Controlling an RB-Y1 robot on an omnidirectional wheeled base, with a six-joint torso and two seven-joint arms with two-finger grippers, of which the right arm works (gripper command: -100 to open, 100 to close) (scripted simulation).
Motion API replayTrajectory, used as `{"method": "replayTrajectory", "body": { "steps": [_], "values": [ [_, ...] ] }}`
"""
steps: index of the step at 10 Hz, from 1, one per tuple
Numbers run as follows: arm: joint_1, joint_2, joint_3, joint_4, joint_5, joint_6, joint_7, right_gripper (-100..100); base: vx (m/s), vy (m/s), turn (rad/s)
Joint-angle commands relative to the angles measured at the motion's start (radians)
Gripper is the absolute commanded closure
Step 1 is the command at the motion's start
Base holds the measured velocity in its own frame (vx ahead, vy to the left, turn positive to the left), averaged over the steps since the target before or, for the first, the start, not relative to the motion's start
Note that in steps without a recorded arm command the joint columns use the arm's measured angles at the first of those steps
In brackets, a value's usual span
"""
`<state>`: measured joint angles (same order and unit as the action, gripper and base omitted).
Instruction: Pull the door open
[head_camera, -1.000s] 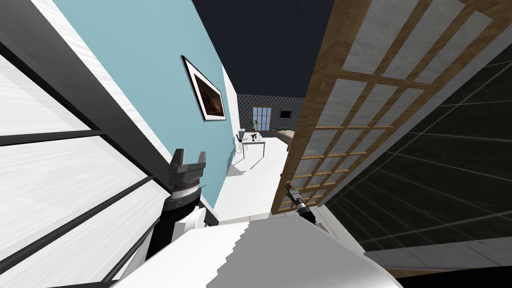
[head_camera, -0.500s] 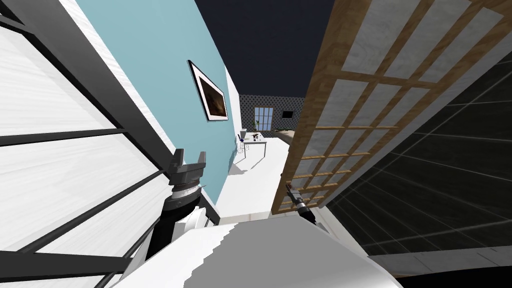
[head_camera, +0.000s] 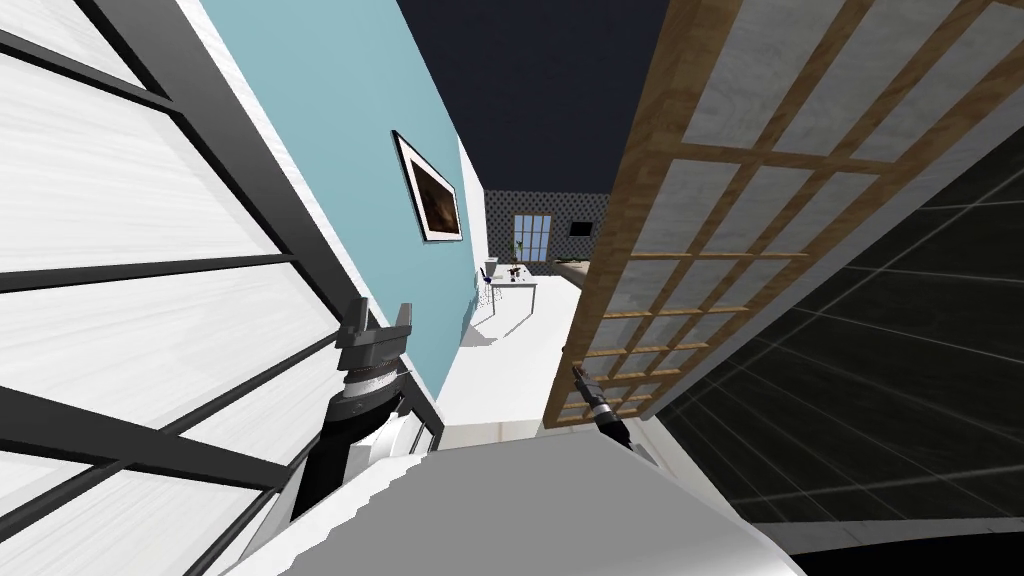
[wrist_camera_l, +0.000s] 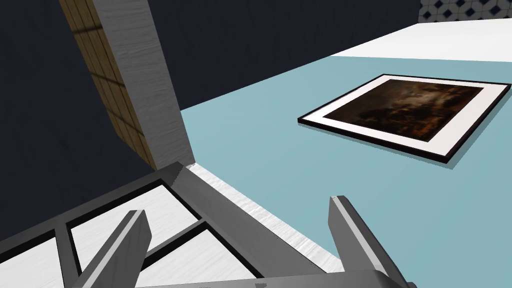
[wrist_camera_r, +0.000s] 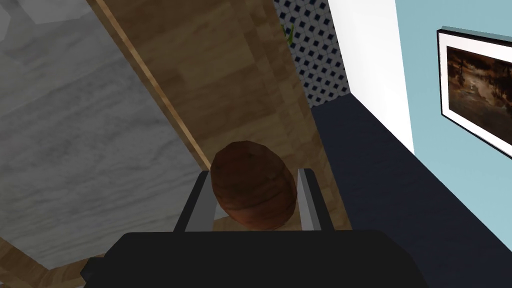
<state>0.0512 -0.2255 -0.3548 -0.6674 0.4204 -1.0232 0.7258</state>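
A wooden lattice door (head_camera: 700, 230) with grey panes stands swung partly open on my right. Its edge frame (wrist_camera_r: 235, 85) runs past a round brown knob (wrist_camera_r: 252, 186). My right gripper (wrist_camera_r: 254, 200) is shut on that knob, a finger pressing each side. In the head view the right gripper (head_camera: 578, 374) sits small at the door's lower edge. My left gripper (head_camera: 378, 320) is raised beside the blue wall, fingers open with nothing between them (wrist_camera_l: 235, 235).
A blue wall (head_camera: 330, 150) with a framed dark picture (head_camera: 432, 200) runs along my left. A white panel with black bars (head_camera: 130, 300) is close on the left. Through the gap lies white floor, a small white table (head_camera: 512, 285) and a far window.
The whole head picture has shifted: the black-barred panel on the left has slid and drawn farther off as I backed away. The gap beside the door looks slightly narrower. Both grippers keep their poses.
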Motion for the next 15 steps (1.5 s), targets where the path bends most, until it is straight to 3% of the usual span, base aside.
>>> {"method": "replayTrajectory", "body": {
  "steps": [1, 15],
  "values": [
    [0.000, 0.003, 0.006, -0.001, -0.007, 0.001, -0.035, 100, -0.034, -0.023, 0.027],
    [-0.014, -0.002, 0.052, 0.006, -0.135, 0.024, -0.376, 100, -0.039, -0.022, 0.064]
  ]
}}
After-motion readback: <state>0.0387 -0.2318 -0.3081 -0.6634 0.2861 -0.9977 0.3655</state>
